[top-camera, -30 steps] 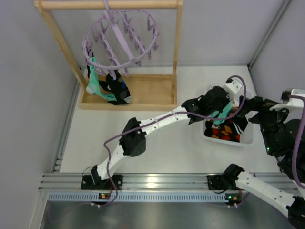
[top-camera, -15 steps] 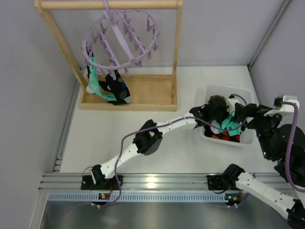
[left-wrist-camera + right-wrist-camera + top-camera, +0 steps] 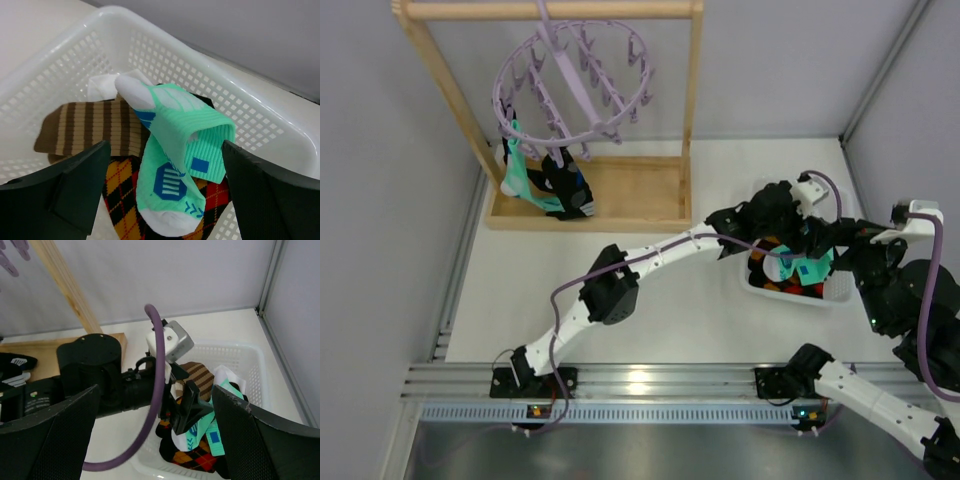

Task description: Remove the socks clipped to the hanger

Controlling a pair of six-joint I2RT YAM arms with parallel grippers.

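light wooden rack frame (image 3: 692, 110) with a flat tray base at the far left, white perforated plastic basket (image 3: 844, 288) over on the right, off-white tabletop (image 3: 670, 320), silver metal rail (image 3: 640, 380) along the near edge, plain grey walls (image 3: 380, 250)

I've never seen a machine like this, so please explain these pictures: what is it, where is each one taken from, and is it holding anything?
Two robot arms stand bolted to a table. One picture looks down from above; the other two come from cameras on the wrists. The left arm reaches over a white basket holding a teal sock, a brown sock and an argyle sock. The right arm is beside it. Both arms' jaws are open, holding nothing. More socks hang clipped to the lilac hanger.
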